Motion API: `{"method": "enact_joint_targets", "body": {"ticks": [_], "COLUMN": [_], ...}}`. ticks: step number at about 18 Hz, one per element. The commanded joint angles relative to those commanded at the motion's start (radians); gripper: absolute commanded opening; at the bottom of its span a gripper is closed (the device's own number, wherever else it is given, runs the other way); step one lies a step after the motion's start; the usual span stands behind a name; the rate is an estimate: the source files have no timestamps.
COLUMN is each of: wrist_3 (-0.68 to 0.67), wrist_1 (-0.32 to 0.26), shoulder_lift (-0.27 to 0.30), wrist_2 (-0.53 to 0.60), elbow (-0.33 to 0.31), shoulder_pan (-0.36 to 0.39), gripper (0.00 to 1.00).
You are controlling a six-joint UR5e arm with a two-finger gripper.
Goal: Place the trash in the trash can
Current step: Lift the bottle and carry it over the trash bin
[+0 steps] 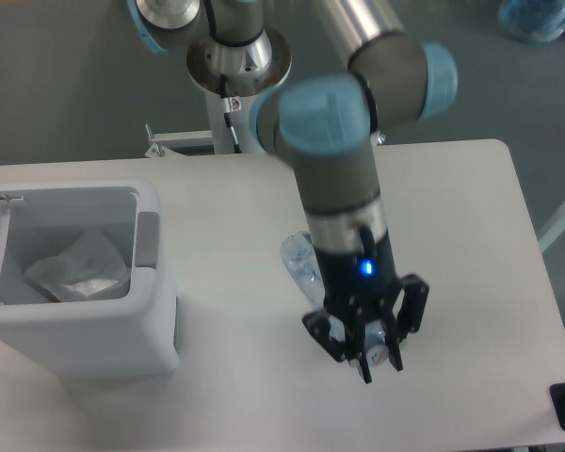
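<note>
Claw point(369, 350) is hovering w/ fingers nearly closed, gripping the lifted bottle point(301, 266), wrapper point(79, 266) sitting in bin point(85, 350) far left; next probably calling for carrying bottle to bin.

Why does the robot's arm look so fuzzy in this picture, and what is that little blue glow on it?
In the fixed camera view, the arm is soft-edged, probably from motion blur, while the trash can and table look sharper. The blue glow is a small light above the gripper. The clear bottle behind the arm is hard to make out, and the lighting is even, with only faint shadows.
</note>
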Motion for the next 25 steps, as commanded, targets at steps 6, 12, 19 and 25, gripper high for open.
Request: {"method": "enact_joint_targets", "body": {"ticks": [6, 12, 19, 25], "wrist_3": [-0.005, 0.0, 0.003, 0.003], "wrist_1": [0.002, 0.037, 0.092, 0.092], "shoulder_lift": [0.115, 0.146, 0.094, 0.074], "wrist_2": [-0.099, -0.099, -0.097, -0.091], "elbow": [-0.038, 0.015, 0.017, -0.009], "shoulder_pan": [-0.063, -0.123, -0.238, -0.302], "gripper": [0.25, 0.25, 0.25, 0.25]}}
